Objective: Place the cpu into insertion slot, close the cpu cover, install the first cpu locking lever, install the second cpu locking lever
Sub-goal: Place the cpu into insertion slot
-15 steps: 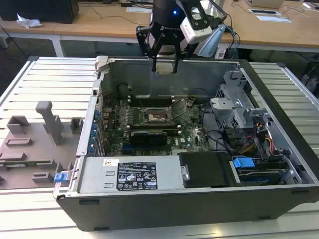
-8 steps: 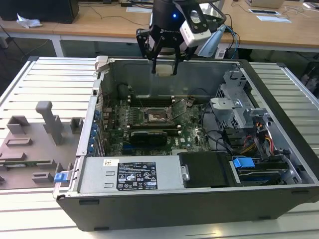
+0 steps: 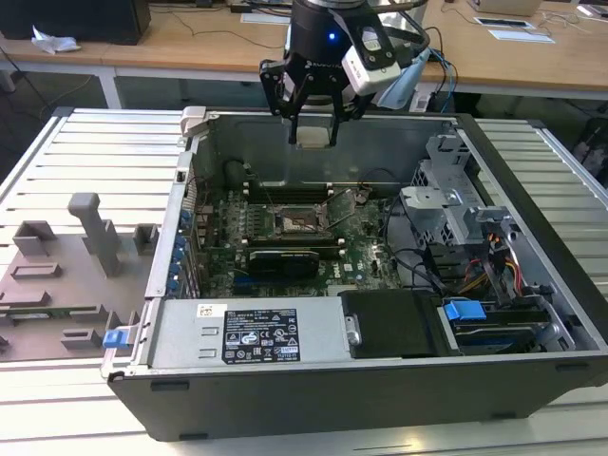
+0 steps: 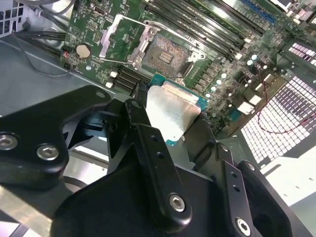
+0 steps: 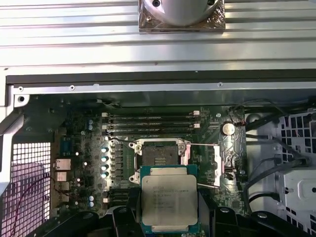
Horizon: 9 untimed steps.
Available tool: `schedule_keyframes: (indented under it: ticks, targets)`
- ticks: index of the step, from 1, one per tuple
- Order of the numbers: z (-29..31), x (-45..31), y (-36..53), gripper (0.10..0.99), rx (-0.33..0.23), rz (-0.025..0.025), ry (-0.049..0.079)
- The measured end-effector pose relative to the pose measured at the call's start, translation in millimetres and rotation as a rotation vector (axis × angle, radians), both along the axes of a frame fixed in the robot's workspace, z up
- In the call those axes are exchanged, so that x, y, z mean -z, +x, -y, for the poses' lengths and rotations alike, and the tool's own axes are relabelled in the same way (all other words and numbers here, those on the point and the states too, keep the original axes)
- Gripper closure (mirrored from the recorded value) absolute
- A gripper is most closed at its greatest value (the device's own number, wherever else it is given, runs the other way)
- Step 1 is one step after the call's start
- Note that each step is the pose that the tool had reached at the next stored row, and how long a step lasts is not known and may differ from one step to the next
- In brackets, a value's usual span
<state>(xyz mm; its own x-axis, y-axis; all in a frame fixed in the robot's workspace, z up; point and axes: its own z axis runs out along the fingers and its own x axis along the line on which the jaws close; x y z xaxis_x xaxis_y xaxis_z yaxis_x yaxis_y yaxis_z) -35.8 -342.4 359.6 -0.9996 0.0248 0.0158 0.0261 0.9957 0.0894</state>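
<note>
Tower case (image 3: 380, 399) lies open on the bench (image 3: 85, 142). The end effector (image 3: 313, 128) above it grips the cpu (image 5: 169, 200) by its edges, well clear of the bare insertion slot (image 5: 160, 155). The cpu cover (image 5: 220, 163) is swung open. Placement is in hand; it likely calls for squaring chip over socket.

Black end effector (image 3: 314, 136) with silver screws (image 4: 177, 202) and a blue light (image 3: 331, 38)
</note>
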Motion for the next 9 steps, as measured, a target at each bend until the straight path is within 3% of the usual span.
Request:
schedule_keyframes:
  ticks: [9]
  targets:
    - [0.0, 8.9, 0.0, 0.541, 0.000, 0.0000, 0.000]
